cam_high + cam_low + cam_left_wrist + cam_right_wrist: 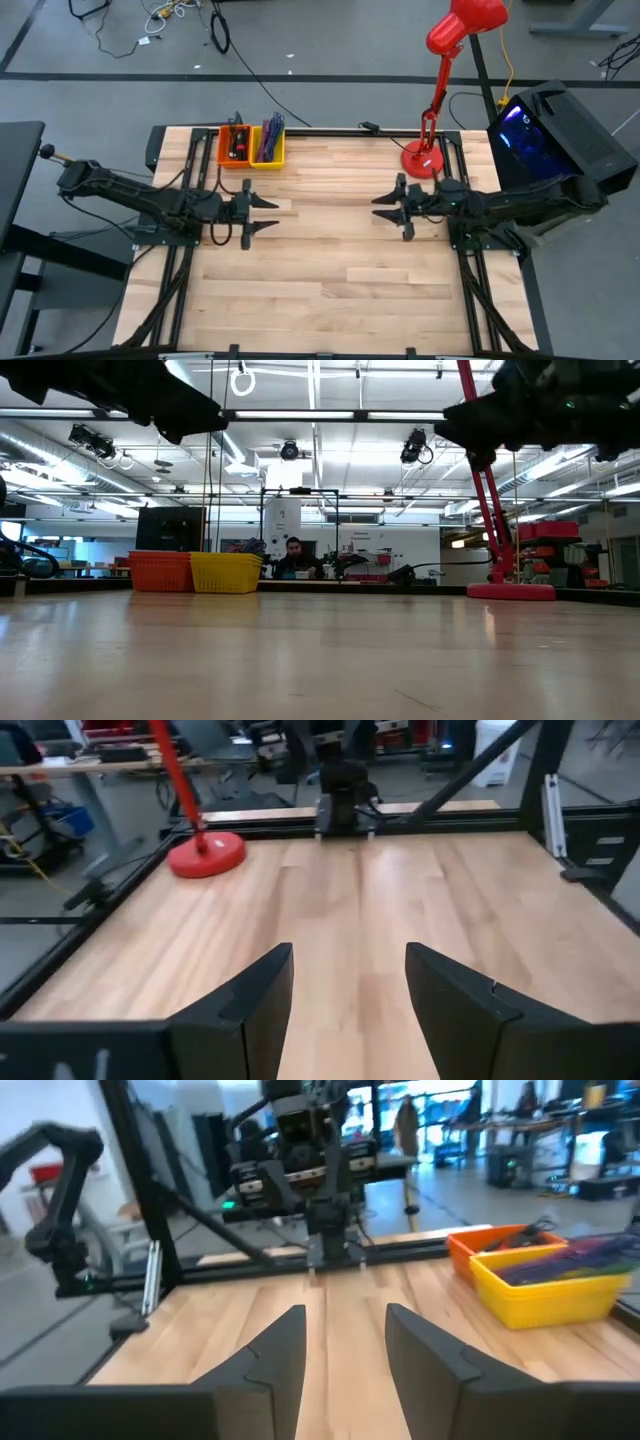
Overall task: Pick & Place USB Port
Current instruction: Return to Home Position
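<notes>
The black USB cable (237, 146) shows as a dark tangle inside the orange bin (222, 150). The left gripper (270, 214) is near the bin and the right gripper (384, 208) well apart from it, both part open and empty.

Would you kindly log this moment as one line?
left gripper: open, empty, raised at left | right gripper: open, empty, raised at right | orange bin: dark items inside, far edge | yellow bin: beside it

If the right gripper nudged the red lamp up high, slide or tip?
Likely tip: the red desk lamp carries its head on a long thin stem over a small round base. Pushed low, that base would probably slide on the smooth wooden table. The right gripper hangs open, apart from it.
</notes>
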### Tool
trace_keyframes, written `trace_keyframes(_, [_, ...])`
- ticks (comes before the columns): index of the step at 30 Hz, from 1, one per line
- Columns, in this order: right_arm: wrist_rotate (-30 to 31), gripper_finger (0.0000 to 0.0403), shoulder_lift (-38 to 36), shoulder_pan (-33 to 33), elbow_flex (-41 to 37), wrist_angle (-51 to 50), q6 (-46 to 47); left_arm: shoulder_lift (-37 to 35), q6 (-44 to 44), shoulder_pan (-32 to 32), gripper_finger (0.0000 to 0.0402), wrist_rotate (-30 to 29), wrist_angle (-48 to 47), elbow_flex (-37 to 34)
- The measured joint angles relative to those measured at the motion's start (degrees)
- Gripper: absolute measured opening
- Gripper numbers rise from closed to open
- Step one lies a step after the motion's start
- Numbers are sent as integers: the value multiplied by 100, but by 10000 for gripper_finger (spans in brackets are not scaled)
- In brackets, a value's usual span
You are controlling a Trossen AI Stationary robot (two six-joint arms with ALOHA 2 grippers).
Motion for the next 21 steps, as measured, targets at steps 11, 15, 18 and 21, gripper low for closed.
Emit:
trace_keyframes(11, [242,141,-1212,4,-667,-165,69,-985,-318,4,188,-839,-1611,0])
trace_keyframes(15, [310,141,-1359,8,-795,-420,75,-1249,-532,-1,182,-942,-2179,-2])
trace_keyframes(18, [373,141,-1480,6,-898,-427,75,-1452,-528,-4,181,-1170,-2372,-4])
trace_keyframes(21, [396,141,-1617,6,-947,-482,78,-1785,-508,-4,181,-1418,-2188,-262])
